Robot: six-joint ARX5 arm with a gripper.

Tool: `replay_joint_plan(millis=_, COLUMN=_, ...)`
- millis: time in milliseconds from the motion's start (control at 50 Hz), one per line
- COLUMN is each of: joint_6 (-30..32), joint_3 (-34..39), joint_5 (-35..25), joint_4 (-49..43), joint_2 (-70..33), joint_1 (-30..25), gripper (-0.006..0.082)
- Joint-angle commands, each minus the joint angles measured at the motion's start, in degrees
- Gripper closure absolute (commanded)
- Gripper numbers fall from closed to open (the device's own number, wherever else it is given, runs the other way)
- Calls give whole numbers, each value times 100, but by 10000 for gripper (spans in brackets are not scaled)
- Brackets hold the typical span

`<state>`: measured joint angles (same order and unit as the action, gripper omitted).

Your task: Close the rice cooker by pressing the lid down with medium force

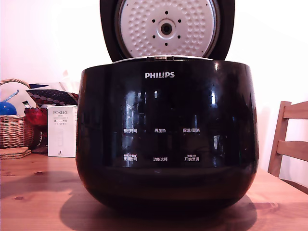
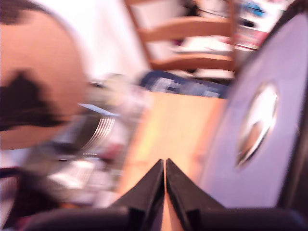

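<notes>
Filling the middle of the exterior view, the rice cooker [image 1: 167, 144] sits on the wooden worktop [image 1: 38, 192], its white PHILIPS logo and button labels facing my camera. At the top centre of that frame the lid [image 1: 167, 29] stands raised behind the body, its dimpled silver-white inner plate and central vent hole turned toward me. Toward the exterior view's left edge I see a wicker basket [image 1: 14, 130] and a white PORLEX box [image 1: 62, 131] standing on the worktop behind the cooker; at the exterior view's right edge, part of a wooden chair [image 1: 288, 139].

From the wrist view, which is heavily blurred, I can make out the pincer [image 2: 165, 168] with its two black fingers pressed together, tips touching, nothing between them. Beside it a broad glossy surface with an oval silver patch [image 2: 260, 122] fills one side; I can't tell if the pincer touches it. Another wooden chair [image 2: 192, 43] shows beyond.
</notes>
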<state>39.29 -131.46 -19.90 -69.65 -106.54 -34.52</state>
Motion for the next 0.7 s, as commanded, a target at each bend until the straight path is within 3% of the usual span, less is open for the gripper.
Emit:
replay_joint_plan(millis=0, joint_6=-66, joint_3=-133, joint_5=-92, joint_4=-308, joint_2=-26, joint_1=-68, gripper=791)
replay_joint_plan(millis=200, joint_6=-490, joint_3=-188, joint_5=-199, joint_4=-811, joint_2=-26, joint_1=-151, gripper=791)
replay_joint_plan(millis=220, joint_6=-780, joint_3=-188, joint_5=-216, joint_4=-811, joint_2=-26, joint_1=-151, gripper=791)
replay_joint_plan(millis=400, joint_6=-1394, joint_3=-188, joint_5=-437, joint_4=-833, joint_2=-26, joint_1=-151, gripper=791)
replay_joint_plan(millis=680, joint_6=-1696, joint_3=-184, joint_5=-417, joint_4=-839, joint_2=-28, joint_1=-151, gripper=791)
